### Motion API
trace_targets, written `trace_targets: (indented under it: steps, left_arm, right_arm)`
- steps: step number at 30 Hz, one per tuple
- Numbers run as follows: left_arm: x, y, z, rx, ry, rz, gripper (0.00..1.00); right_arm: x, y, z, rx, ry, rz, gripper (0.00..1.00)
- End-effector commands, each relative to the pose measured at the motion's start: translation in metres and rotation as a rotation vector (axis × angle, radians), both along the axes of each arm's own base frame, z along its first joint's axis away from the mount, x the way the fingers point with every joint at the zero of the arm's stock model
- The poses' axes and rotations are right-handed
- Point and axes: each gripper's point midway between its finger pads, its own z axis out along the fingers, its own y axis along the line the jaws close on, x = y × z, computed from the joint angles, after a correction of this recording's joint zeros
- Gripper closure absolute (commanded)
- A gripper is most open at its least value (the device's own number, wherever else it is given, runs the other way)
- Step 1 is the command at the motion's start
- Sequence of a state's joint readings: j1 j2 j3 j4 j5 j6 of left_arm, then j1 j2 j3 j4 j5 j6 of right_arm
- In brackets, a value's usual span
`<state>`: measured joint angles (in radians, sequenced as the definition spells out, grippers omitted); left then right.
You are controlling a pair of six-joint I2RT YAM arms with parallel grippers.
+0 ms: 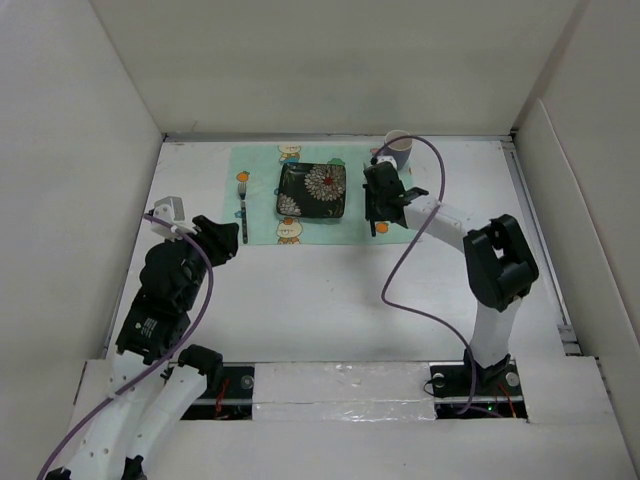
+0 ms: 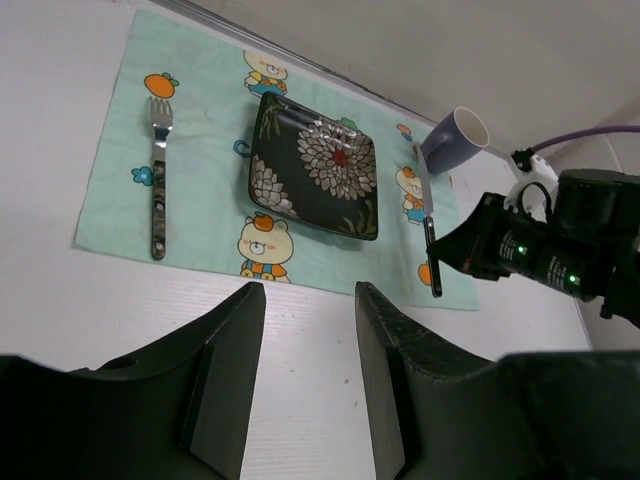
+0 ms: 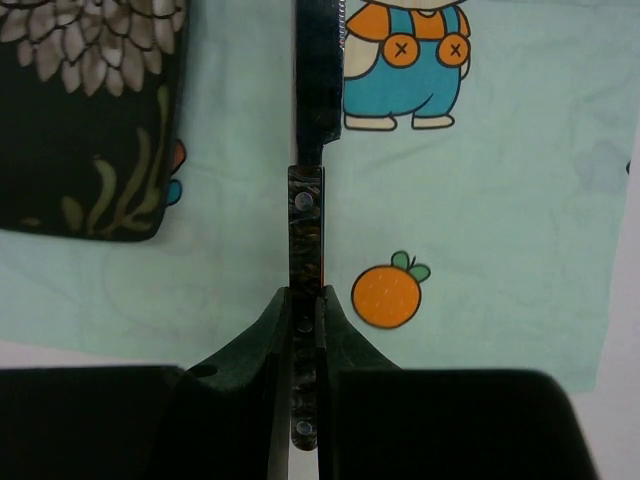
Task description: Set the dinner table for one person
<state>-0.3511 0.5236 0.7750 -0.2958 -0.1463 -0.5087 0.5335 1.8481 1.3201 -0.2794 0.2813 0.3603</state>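
Elbow raised, the right arm extends forward, right end effector (image 3: 305, 300) clenched on the knife (image 3: 306, 215) handle with the plate (image 3: 90, 120) to its left; left end effector (image 2: 308, 300) hangs released, desk (image 1: 330, 290) below both.

I work inside a plain white enclosure. A back wall (image 1: 340, 60) stands across the far side, and a left wall (image 1: 70, 170) and a right wall (image 1: 595, 230) close the flanks, all matte and bare. Between them lies the white tabletop (image 1: 320, 300), also matte. A thin grey strip (image 1: 300, 137) runs where it meets the back wall. At my near edge a glossy band of tape (image 1: 340, 378) catches the light, which is soft and even and casts only faint shadows.
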Motion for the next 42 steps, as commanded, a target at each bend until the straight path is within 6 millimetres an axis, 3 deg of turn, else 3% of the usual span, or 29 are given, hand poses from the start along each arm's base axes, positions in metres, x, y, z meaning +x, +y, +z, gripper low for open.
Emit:
trace_targets:
  steps: [1,7,18,23,27,28,30,31,34,35,37,38,39,41,42]
  left_arm:
    - [0.004,-0.001,0.011,0.001,-0.039,-0.008,0.61]
    - [0.005,-0.003,0.009,0.003,-0.034,-0.014,0.60]
    - [0.006,-0.002,0.009,0.004,-0.034,-0.010,0.60]
    - [0.005,-0.001,0.009,0.008,-0.038,-0.006,0.59]
    - [0.005,0.001,0.009,0.010,-0.041,0.005,0.57]
    - [0.005,0.001,0.009,0.009,-0.044,0.005,0.56]
    - [0.005,0.001,0.010,0.010,-0.046,0.004,0.56]
    - [0.005,0.001,0.009,0.011,-0.043,0.003,0.56]
    - [0.005,0.004,0.012,0.010,-0.052,0.018,0.55]
    - [0.005,0.005,0.012,0.010,-0.055,0.024,0.55]
    - [0.003,0.007,0.014,0.009,-0.063,0.033,0.55]
    - [0.002,0.008,0.016,0.006,-0.070,0.035,0.55]
    - [0.000,0.011,0.020,0.005,-0.085,0.045,0.55]
    - [-0.004,0.015,0.026,0.003,-0.112,0.059,0.54]
    - [-0.008,0.018,0.033,-0.005,-0.144,0.068,0.54]
  right_arm:
    - [0.031,0.001,0.014,0.024,-0.049,0.044,1.00]
    - [0.044,-0.011,-0.007,0.009,-0.007,0.032,1.00]
    - [0.042,-0.018,-0.034,0.018,0.057,-0.004,0.98]
    - [0.039,-0.020,-0.023,0.032,0.034,-0.007,0.74]
    - [0.034,-0.018,0.007,0.074,-0.017,0.006,0.62]
    - [0.034,-0.017,0.026,0.091,-0.049,0.007,0.60]
    - [0.031,-0.020,0.046,0.093,-0.077,0.010,0.56]
    - [0.029,-0.021,0.068,0.108,-0.115,0.013,0.55]
    - [0.015,-0.018,0.107,0.119,-0.187,0.040,0.54]
    - [0.006,-0.022,0.137,0.146,-0.249,0.046,0.55]
    - [-0.015,-0.011,0.170,0.175,-0.331,0.104,0.70]
    - [-0.035,-0.015,0.203,0.212,-0.422,0.121,0.92]
    - [-0.052,-0.011,0.217,0.217,-0.468,0.144,1.00]
    - [-0.081,-0.019,0.253,0.269,-0.597,0.138,1.00]
    - [-0.110,-0.040,0.271,0.298,-0.685,0.111,1.00]
